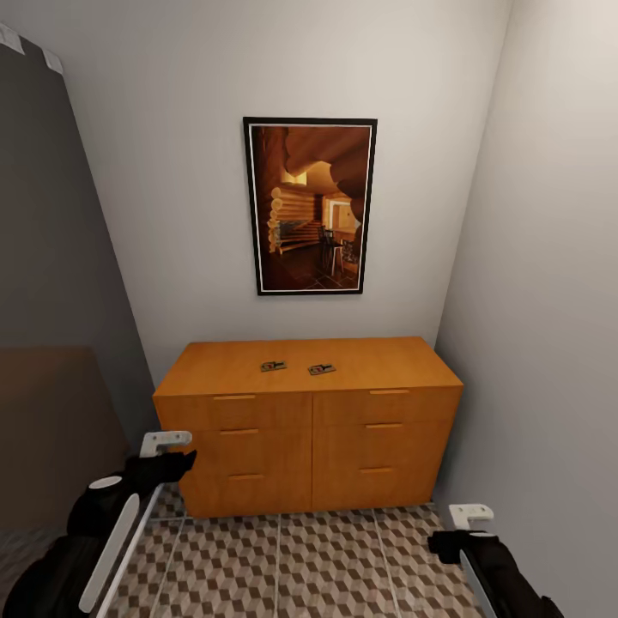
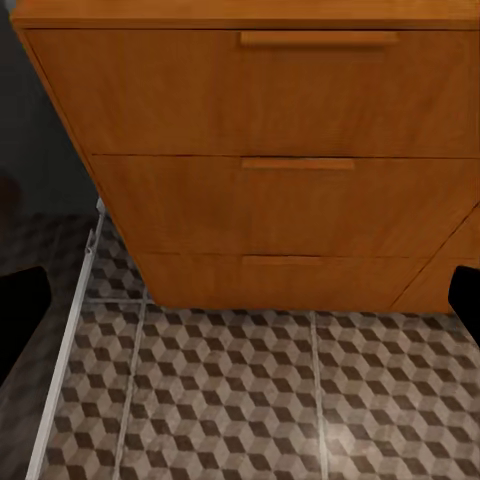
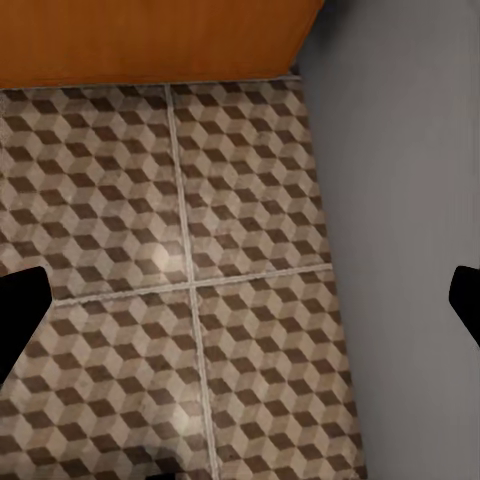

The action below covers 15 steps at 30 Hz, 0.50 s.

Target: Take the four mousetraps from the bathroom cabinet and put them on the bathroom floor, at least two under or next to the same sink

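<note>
Two small brown wooden mousetraps (image 1: 273, 366) (image 1: 321, 370) atop orange-brown wooden cabinet (image 1: 309, 429); left pincer (image 2: 240, 300), right pincer (image 3: 240, 300) spread wide, empty, over cube-patterned floor tiles (image 1: 283, 566).

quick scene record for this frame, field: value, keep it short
cabinet: orange-brown chest of drawers against the back wall, all drawers shut
mousetraps: two in sight on the cabinet top, left one, right one, lying apart
floor: cube-pattern tiles, no trap on the part in view
wall: framed picture above the cabinet
left gripper: open, empty, low in front of the cabinet's left drawers
right gripper: open, empty, over the tiles by the right wall
</note>
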Tool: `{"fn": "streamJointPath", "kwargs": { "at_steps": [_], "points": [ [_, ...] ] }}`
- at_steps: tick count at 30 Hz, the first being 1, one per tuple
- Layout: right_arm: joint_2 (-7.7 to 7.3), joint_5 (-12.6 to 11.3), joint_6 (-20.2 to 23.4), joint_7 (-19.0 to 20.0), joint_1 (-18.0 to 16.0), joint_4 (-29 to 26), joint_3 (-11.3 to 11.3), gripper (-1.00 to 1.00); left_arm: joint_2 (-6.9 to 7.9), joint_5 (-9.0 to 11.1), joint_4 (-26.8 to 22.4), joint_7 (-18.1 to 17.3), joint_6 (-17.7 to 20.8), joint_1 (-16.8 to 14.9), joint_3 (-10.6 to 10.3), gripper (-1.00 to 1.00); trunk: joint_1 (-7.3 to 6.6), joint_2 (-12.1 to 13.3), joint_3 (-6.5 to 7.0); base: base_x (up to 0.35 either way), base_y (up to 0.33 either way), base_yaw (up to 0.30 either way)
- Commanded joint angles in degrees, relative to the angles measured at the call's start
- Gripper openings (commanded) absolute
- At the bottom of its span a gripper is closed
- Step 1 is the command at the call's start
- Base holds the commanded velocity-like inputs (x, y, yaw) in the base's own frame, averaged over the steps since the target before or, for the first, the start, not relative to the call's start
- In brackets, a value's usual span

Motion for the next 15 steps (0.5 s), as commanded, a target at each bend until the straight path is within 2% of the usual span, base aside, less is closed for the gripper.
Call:
{"fn": "streamJointPath", "kwargs": {
  "at_steps": [1, 7, 15],
  "points": [
    [0.01, 0.19, 0.74, -0.07, -0.13, -0.67, 0.03, 1.00, 0.01, 0.61, -0.48, 0.38, 1.03, -0.12, -0.02, 1.00, 0.03, -0.11, -0.12, 0.000, 0.000, 0.000],
    [0.06, 0.20, 3.30, -0.17, -0.43, -4.46, 0.13, 1.00, -0.13, 1.01, -1.87, 0.32, 6.67, -0.89, 0.03, 1.00, 0.03, -0.11, -0.12, 0.000, 0.000, 0.000],
    [0.02, 0.20, 4.53, -0.34, -0.50, -6.48, 0.14, 1.00, -0.26, 1.16, -2.32, 0.30, 8.65, -3.44, 0.06, 1.00, 0.03, -0.11, -0.12, 0.000, 0.000, 0.000]
  ]
}}
